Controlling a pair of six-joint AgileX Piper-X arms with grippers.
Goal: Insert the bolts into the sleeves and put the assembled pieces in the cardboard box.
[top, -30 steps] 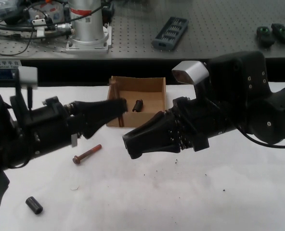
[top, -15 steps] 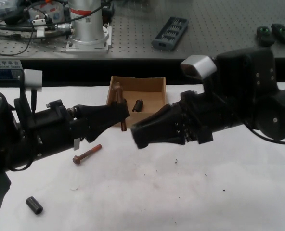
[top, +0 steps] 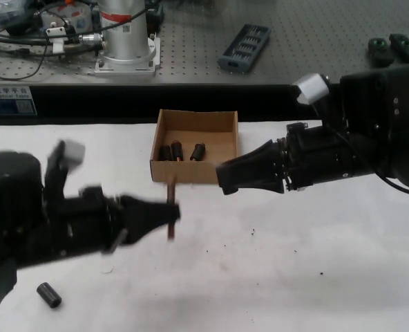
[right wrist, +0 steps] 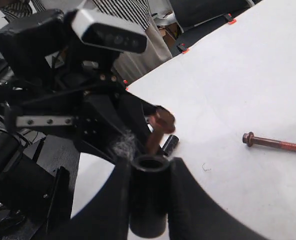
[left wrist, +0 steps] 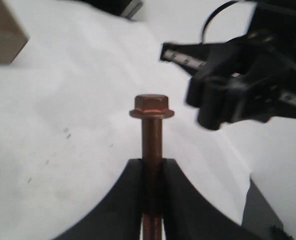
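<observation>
One cardboard box [top: 191, 172], assembled pieces [top: 198, 150] inside, beyond both arms. Right gripper [right wrist: 149, 166] pinches sleeve [right wrist: 148, 200], bore end exposed. Left gripper [left wrist: 152, 163] clamps bolt [left wrist: 152, 130] by shank, upright. Bolt well apart from sleeve, nearer bench front; axes likely need aligning.

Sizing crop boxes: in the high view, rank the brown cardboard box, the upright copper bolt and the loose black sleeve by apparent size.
1. Brown cardboard box.
2. Copper bolt in the left pincer, longer.
3. Black cylindrical sleeve, shorter but thicker and nearer the camera, so unsure against the bolt.
</observation>
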